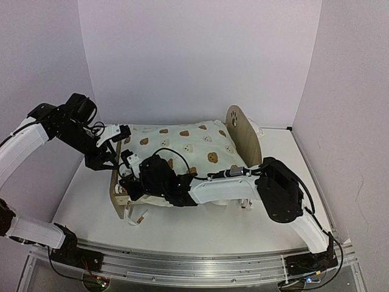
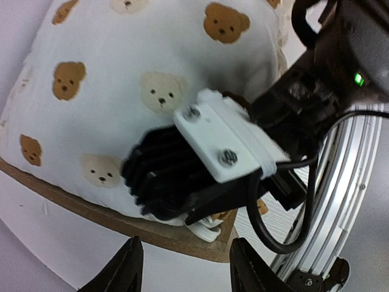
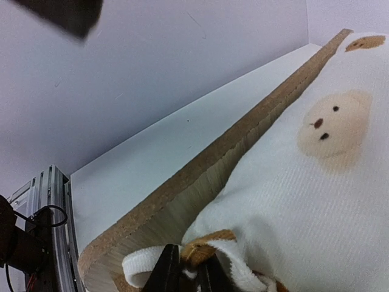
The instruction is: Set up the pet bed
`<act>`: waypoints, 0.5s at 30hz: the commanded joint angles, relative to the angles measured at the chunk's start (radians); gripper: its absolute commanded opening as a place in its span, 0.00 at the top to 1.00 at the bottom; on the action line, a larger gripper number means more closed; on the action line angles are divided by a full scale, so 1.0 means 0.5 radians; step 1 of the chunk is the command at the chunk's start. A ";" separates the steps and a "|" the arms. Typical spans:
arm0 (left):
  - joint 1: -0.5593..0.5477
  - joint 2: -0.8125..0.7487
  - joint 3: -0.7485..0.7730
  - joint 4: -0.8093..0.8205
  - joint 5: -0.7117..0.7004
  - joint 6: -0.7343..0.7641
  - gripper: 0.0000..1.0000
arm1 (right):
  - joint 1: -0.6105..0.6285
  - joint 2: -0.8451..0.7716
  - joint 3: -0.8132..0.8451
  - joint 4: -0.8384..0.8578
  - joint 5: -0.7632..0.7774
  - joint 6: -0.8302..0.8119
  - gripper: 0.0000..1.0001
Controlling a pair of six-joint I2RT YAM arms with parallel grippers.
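The pet bed (image 1: 249, 149), a small light-wood frame with a rounded paw-print headboard (image 1: 239, 125) and a lower footboard (image 1: 115, 190), is located in the middle of the white tabletop (image 1: 85, 207). The headboard is directed toward the far right corner and the footboard toward the left edge. The cream bear-print bedding (image 1: 188, 143) is laid over the frame and covers the base from headboard to footboard. This part of the task is judged to be largely done.

The right claw (image 3: 188, 275) is positioned at the ruffled bedding corner, at the near end of the footboard. Its jaws are set close together at a fold of white trim; whether the fabric is pinched cannot be told. The left claw (image 2: 188, 267) is held above the footboard, with the jaws apart and nothing between them.

The remaining work is judged to be seating the loose trim at the footboard corner and clearing both arms from the bed. A separate pillow cannot be identified.
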 commanded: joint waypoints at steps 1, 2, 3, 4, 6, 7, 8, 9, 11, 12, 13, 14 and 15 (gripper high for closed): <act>0.006 -0.033 -0.103 -0.072 0.032 0.129 0.55 | -0.034 -0.253 -0.076 -0.260 -0.096 0.025 0.77; 0.006 -0.031 -0.116 -0.083 0.025 0.147 0.56 | -0.038 -0.303 -0.080 -0.286 -0.172 0.033 0.71; 0.006 -0.029 -0.131 -0.099 0.017 0.174 0.56 | -0.041 -0.340 -0.084 -0.301 -0.247 0.045 0.67; 0.006 -0.024 -0.144 -0.114 0.008 0.200 0.57 | -0.042 -0.375 -0.095 -0.311 -0.348 0.056 0.62; 0.006 -0.011 -0.172 -0.149 -0.015 0.262 0.58 | -0.044 -0.454 -0.139 -0.324 -0.486 0.101 0.57; 0.005 0.001 -0.184 -0.167 -0.022 0.291 0.59 | -0.045 -0.498 -0.184 -0.330 -0.537 0.132 0.55; 0.004 0.019 -0.190 -0.178 -0.021 0.308 0.60 | -0.047 -0.545 -0.251 -0.330 -0.559 0.158 0.54; 0.002 0.039 -0.194 -0.188 -0.014 0.317 0.62 | -0.050 -0.592 -0.321 -0.331 -0.567 0.186 0.53; -0.008 0.087 -0.194 -0.215 0.001 0.319 0.68 | -0.062 -0.698 -0.482 -0.332 -0.553 0.238 0.51; -0.016 0.106 -0.190 -0.231 0.000 0.318 0.70 | -0.068 -0.741 -0.555 -0.331 -0.532 0.248 0.51; -0.024 0.125 -0.184 -0.250 0.000 0.317 0.71 | -0.074 -0.796 -0.636 -0.332 -0.502 0.258 0.51; -0.034 0.135 -0.178 -0.268 0.003 0.319 0.70 | -0.080 -0.844 -0.715 -0.332 -0.467 0.266 0.50; -0.051 0.147 -0.176 -0.286 0.004 0.322 0.68 | -0.083 -0.878 -0.780 -0.331 -0.434 0.267 0.50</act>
